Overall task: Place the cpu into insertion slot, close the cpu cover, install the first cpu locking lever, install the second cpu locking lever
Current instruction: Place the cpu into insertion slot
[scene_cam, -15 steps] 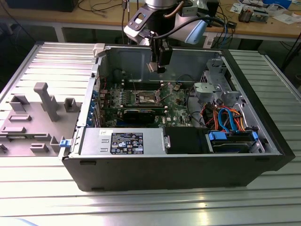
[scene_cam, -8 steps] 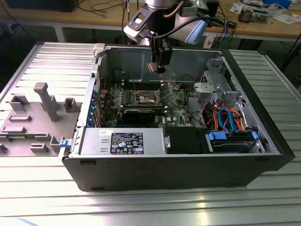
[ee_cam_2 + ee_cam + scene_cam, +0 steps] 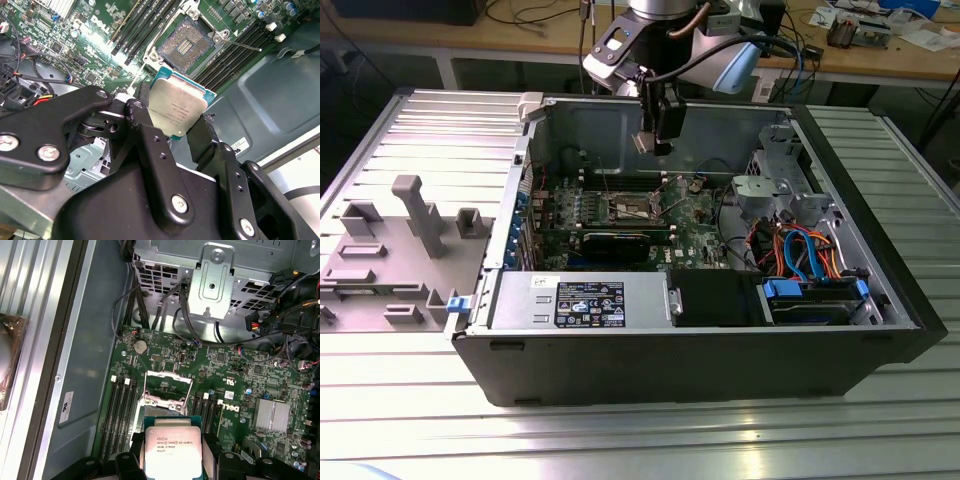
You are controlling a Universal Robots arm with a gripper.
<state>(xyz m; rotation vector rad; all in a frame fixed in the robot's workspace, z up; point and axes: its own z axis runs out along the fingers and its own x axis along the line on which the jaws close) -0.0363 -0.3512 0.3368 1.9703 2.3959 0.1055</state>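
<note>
Gripper (image 3: 655,146) is clamped on the cpu (image 3: 176,106), fingers (image 3: 145,122) pinching two opposite edges, silver top facing both wrist views. It hangs in the air above the motherboard (image 3: 225,370), apart from it. The slot (image 3: 185,46) sits below, dark contact field showing, with black memory slots (image 3: 122,415) on either side. All this is inside the open case (image 3: 670,360), which lies on its side on a ribbed metal table (image 3: 620,440). Grey fixtures (image 3: 415,215) stand on that table at the exterior view's left. Behind runs a cluttered wooden bench (image 3: 900,62).
</note>
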